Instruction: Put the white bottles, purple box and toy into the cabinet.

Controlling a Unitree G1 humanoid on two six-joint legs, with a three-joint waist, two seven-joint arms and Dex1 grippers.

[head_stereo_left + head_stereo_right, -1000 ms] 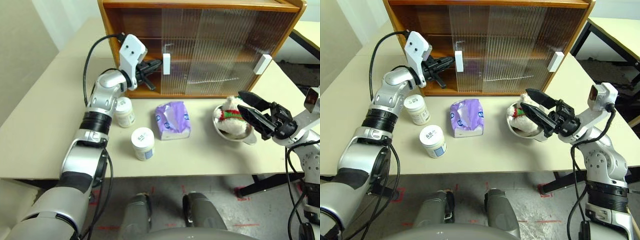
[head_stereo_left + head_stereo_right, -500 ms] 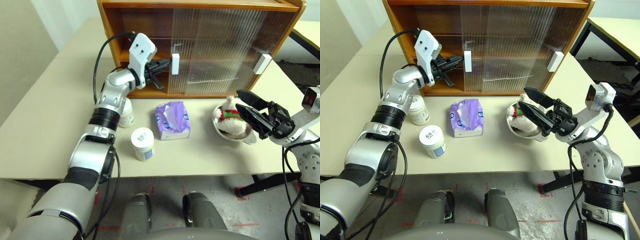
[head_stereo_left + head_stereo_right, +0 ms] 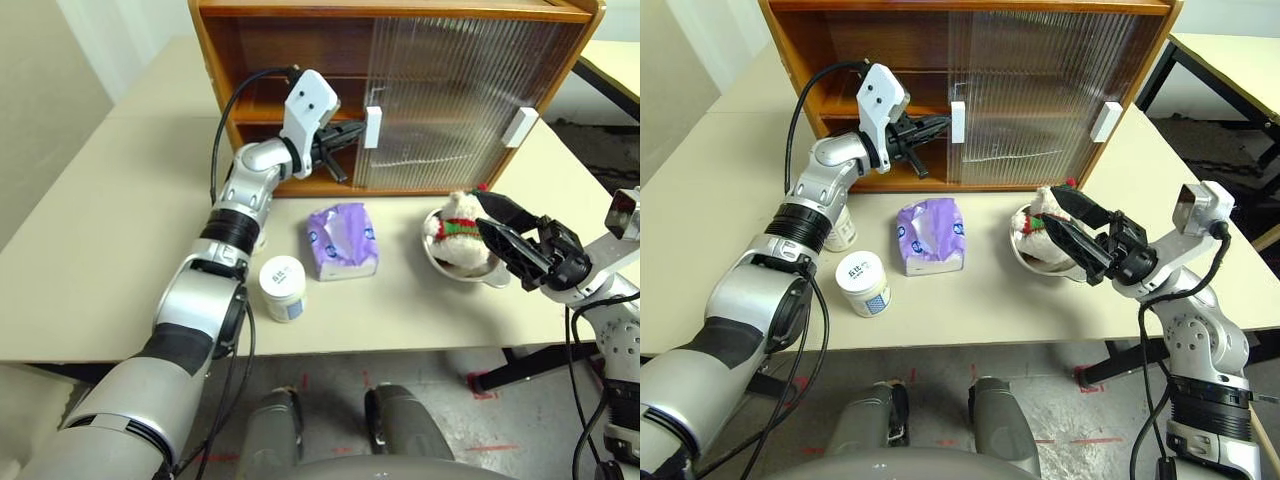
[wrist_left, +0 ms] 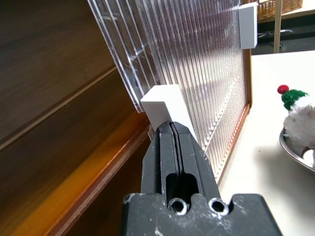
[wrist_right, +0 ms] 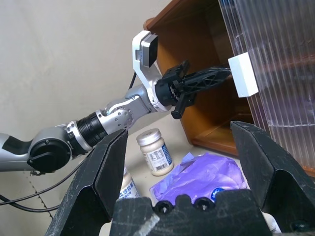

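The cabinet (image 3: 228, 70) stands at the table's back, its left side uncovered. My left gripper (image 3: 355, 133) is shut, with its tips pressed against the white handle (image 3: 373, 127) of the left sliding door (image 4: 197, 59). One white bottle (image 3: 282, 288) stands near the front. The other white bottle (image 3: 840, 228) is half hidden behind my left forearm. The purple box (image 3: 345, 240) lies between the bottles and the toy (image 3: 457, 232), which sits in a metal bowl (image 3: 452, 270). My right gripper (image 3: 482, 213) is open just right of the toy, holding nothing.
The right door's white handle (image 3: 519, 126) sits at the cabinet's right end. Both ribbed doors cover the cabinet's right part. Another table (image 3: 612, 62) stands at the far right. The table's front edge runs just in front of the near bottle.
My left gripper has moved right with the handle, sliding the left door right and widening the cabinet's opening. The right gripper has stayed by the toy.
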